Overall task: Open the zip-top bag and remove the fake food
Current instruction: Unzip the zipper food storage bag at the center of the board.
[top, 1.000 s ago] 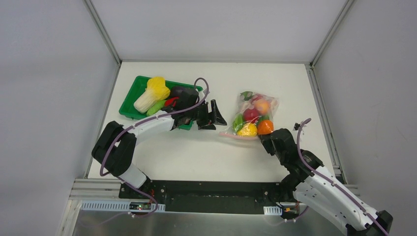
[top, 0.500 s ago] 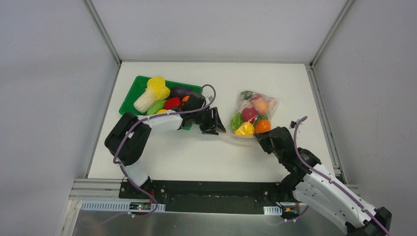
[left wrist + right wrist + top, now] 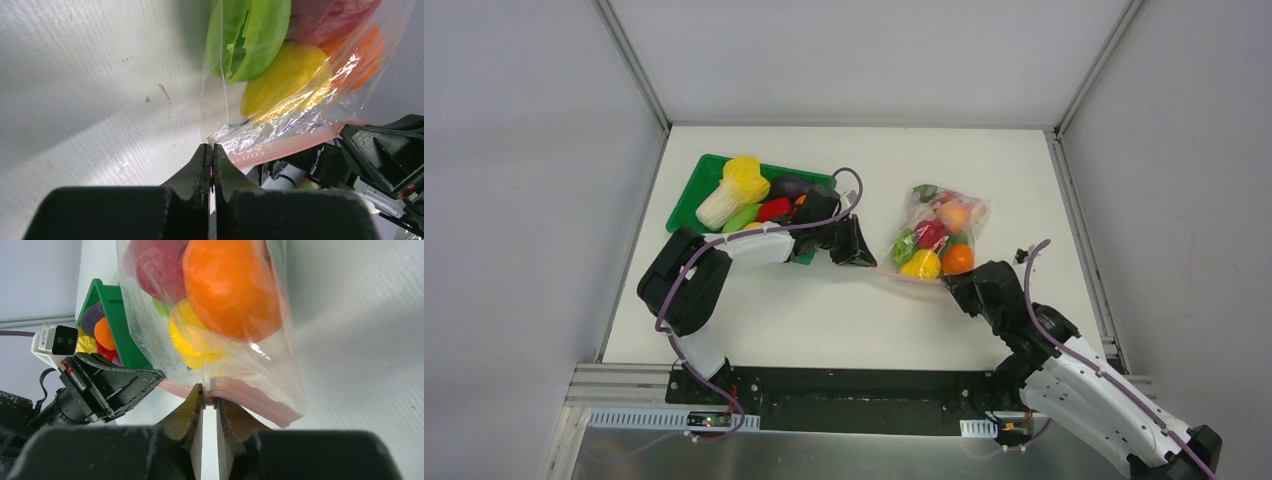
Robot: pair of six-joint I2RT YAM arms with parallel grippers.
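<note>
OK, left to right. Green tray point(image 3: 686, 208) sits far left with the big cabbage point(image 3: 736, 188) and other loose pieces, not part of this step. Left gripper point(image 3: 868, 261) is just right of the tray, fingers fully together at the left corner of the zip-top bag point(image 3: 944, 222). On the left wrist view the clear film runs into the tips and a pink sliver shows between them, so I read it as a pinch on the bag edge, but a thin bite.

Bag lies on the table point(image 3: 844, 320) right of centre, between the two grippers, pink zip strip point(image 3: 292, 144) along its near edge, sealed as far as I can see. Fake food point(image 3: 934, 250) is all inside: green leaf, yellow fruit, orange, red pieces. Right gripper point(image 3: 952, 281) is at the strip's right end, nearly closed, the strip's lip clamped between its fingers.

Step in hand: opening the zip, nothing removed. Next you need to draw the two grips apart to peel the seal. Can't tell whether each grip has one lip or both. If both, you'll only stretch the bag. Go slow, watch the left corner for slip.
</note>
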